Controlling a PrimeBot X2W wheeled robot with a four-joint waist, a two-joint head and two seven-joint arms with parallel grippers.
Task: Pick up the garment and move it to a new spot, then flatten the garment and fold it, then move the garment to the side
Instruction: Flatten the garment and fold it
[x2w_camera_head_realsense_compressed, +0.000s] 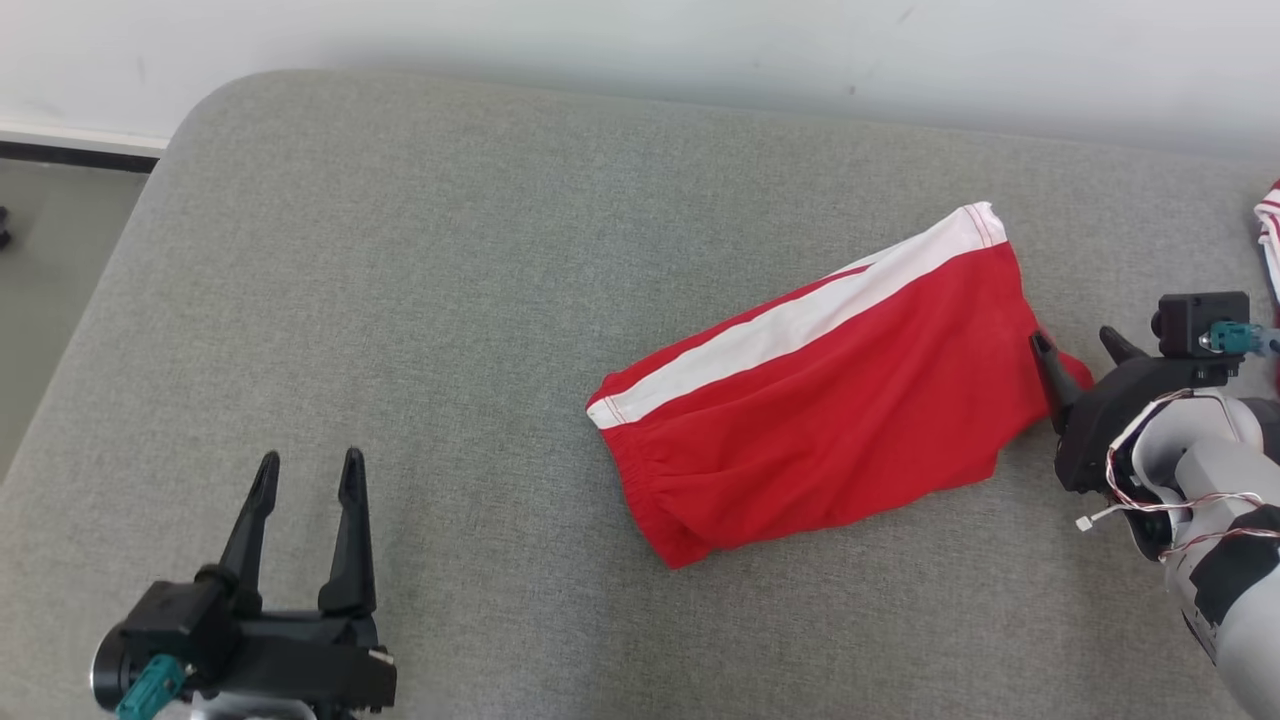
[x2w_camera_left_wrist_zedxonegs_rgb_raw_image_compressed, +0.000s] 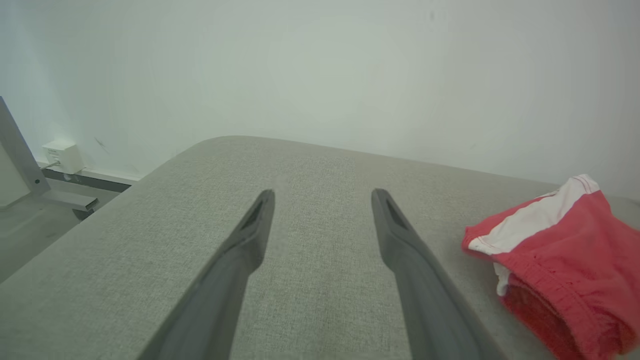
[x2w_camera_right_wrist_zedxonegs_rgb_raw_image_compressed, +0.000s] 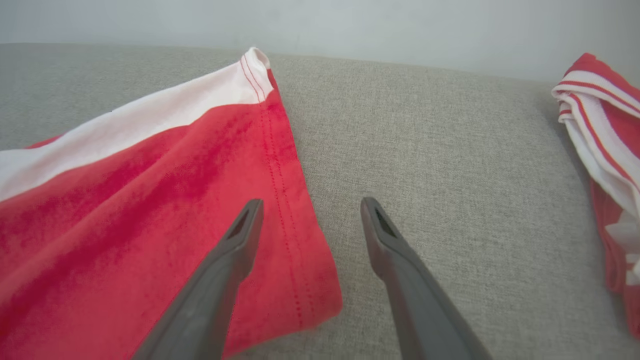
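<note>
- Garment (x2w_camera_head_realsense_compressed: 830, 400): red shorts with a white side stripe, lying right of centre on the grey cushion (x2w_camera_head_realsense_compressed: 400, 250).
- Long axis runs left to right, with the right end tilted far. Waistband left, hem right.
- Right gripper (x2w_camera_head_realsense_compressed: 1075, 340) is at the hem's near corner, jaws wide: one finger over fabric, one over cushion, gripping nothing.
- Left gripper (x2w_camera_head_realsense_compressed: 310, 458) is near-left, well apart, spread wide, empty.
- Right arm is nearer, so it's the likely one for the side move.
- Count: two garments (this one plus the striped piece (x2w_camera_head_realsense_compressed: 1270, 230) at the right edge), two grippers.

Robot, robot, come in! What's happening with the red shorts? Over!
Left tool open, clear of the cloth. Right tool open at the red shorts' hem, gripping nothing. Shorts flat on grey cushion. Other red-and-white garment lies apart, far right.
</note>
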